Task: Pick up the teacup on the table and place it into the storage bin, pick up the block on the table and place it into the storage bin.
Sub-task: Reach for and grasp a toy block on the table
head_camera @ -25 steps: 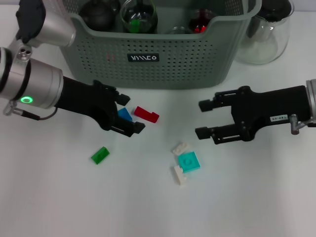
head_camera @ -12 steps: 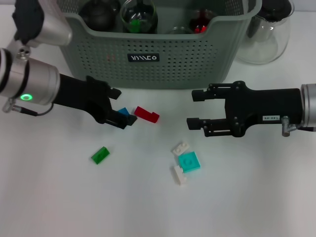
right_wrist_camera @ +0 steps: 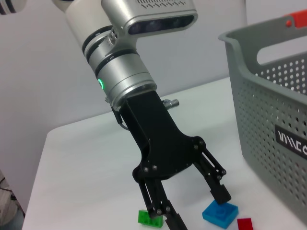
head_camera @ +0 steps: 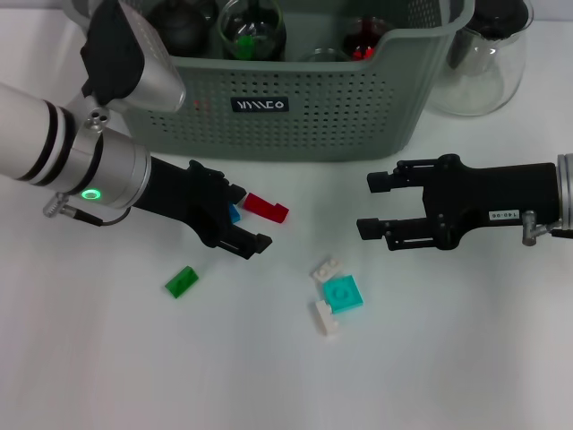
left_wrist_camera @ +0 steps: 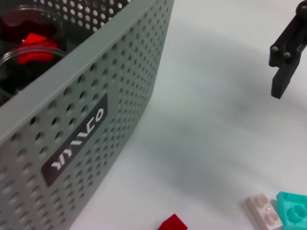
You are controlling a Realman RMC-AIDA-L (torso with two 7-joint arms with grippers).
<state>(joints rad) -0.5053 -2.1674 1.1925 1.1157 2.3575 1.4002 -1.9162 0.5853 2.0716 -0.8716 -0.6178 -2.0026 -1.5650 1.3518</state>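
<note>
The small blue plastic block (head_camera: 234, 212) lies on the white tabletop (head_camera: 448, 358) just in front of the large grey-green perforated storage bin (head_camera: 295, 98), beside a flat red block (head_camera: 266, 207). In the head view most of it is hidden behind the left hand (head_camera: 240, 218); the right wrist view shows it better (right_wrist_camera: 220, 212), resting under the tip of the black finger nearer the bin and not lifted. The left hand has its fingers apart above this block, not yet around it; half a second ago it was a little more to the robot's left and the block showed clearly, so the hand has moved forward over it. I judge that the next step is to bring the fingers around the block and close on it, though I cannot tell for sure if a finger already touches it. The right hand (head_camera: 376, 205), also with fingers apart and holding nothing, hovers over the tabletop well apart from the blocks; it has drawn back slightly toward its own side. A green block (head_camera: 182, 282), a turquoise block (head_camera: 342, 293) and white blocks (head_camera: 327, 268) wait nearby. Inside the bin glass cups (head_camera: 253, 27) are seen, so the teacup part seems done.
</note>
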